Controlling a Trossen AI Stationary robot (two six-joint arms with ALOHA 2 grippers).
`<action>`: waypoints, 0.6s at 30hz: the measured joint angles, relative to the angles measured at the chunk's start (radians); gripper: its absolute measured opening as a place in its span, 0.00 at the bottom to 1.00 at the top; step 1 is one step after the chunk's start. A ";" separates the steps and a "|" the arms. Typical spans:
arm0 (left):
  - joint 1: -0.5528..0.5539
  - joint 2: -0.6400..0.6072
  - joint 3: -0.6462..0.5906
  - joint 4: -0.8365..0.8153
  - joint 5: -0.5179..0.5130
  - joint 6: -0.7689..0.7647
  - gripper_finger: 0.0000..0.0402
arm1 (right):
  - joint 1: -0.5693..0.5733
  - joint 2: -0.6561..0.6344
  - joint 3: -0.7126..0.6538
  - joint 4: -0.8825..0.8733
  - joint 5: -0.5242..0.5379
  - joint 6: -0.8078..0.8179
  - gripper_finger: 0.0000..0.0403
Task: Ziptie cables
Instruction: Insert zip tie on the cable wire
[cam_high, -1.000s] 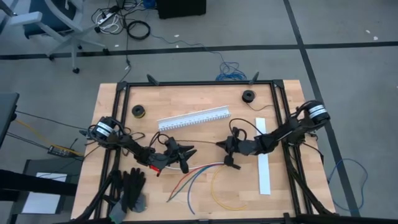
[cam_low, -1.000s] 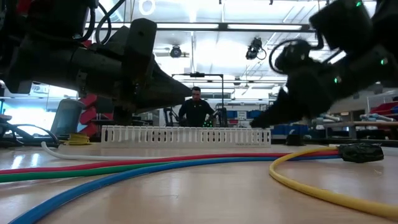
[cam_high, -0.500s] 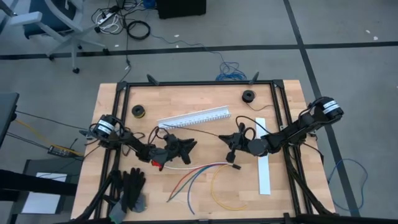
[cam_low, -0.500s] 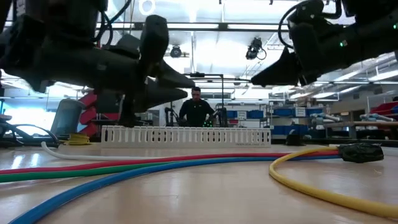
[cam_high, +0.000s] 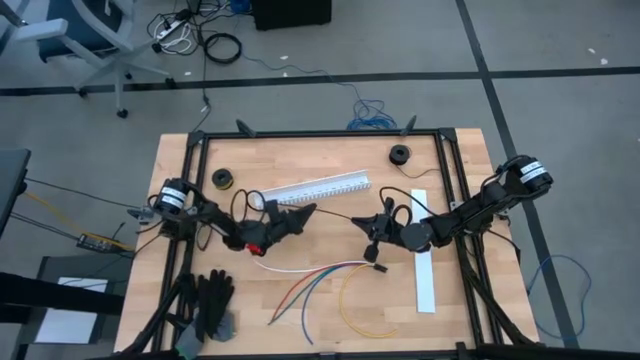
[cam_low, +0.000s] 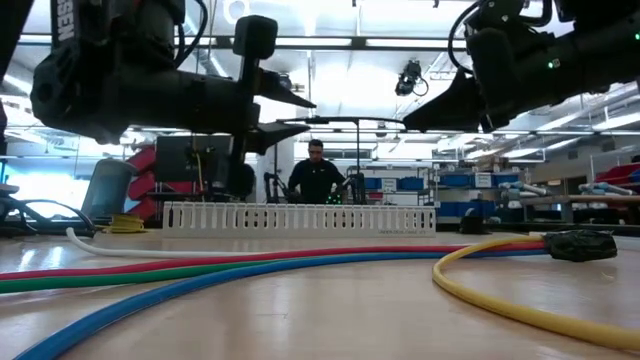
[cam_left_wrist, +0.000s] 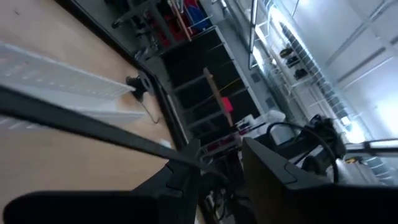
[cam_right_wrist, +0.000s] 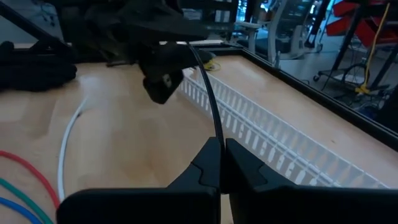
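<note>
The cables (cam_high: 320, 283), thin red, green, blue, white and yellow wires, lie loose on the table near its front middle, and run across the low view (cam_low: 250, 262). A small dark plug (cam_high: 378, 268) sits at their right end. Above them a thin black zip tie (cam_high: 335, 217) spans between my two grippers, clear of the table. My left gripper (cam_high: 298, 212) is closing on its left end and my right gripper (cam_high: 370, 226) is shut on its right end. The low view shows the tie (cam_low: 350, 121) as a level line between both hands. My left gripper has the zip tie's left end (cam_left_wrist: 186, 157) between its two fingers, coming level from the table's left. The strap (cam_left_wrist: 93, 124) runs on straight from the fingers and is lifted clear. My right gripper pinches the zip tie's right end (cam_right_wrist: 217, 138) between its two shut fingers, coming about level from the table's right. The strap (cam_right_wrist: 208, 93) leaves the fingertips straight toward the left gripper (cam_right_wrist: 165, 65), clear of the table.
A long white slotted channel (cam_high: 312, 189) lies just beyond the grippers, and a flat white strip (cam_high: 425, 265) lies on the right. Two small black spools (cam_high: 222, 178) (cam_high: 400, 154) sit near the far edge. Black gloves (cam_high: 212, 305) lie at the front left. A person (cam_low: 316, 178) stands beyond the table.
My left gripper has moved toward the far edge and up, rolling about its own axis, and has its end of the zip tie between its partly open fingers. My right gripper has risen. The tie now stretches straight between them, higher above the cables.
</note>
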 joint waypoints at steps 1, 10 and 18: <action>0.004 0.000 0.000 0.006 0.003 0.000 0.23 | 0.003 0.000 0.005 0.000 -0.001 -0.009 0.00; 0.012 0.000 0.000 0.009 0.000 0.002 0.22 | 0.014 0.000 0.085 -0.065 -0.006 -0.076 0.00; 0.030 0.000 0.000 0.009 -0.005 0.074 0.18 | 0.020 0.000 0.114 -0.254 -0.008 0.073 0.00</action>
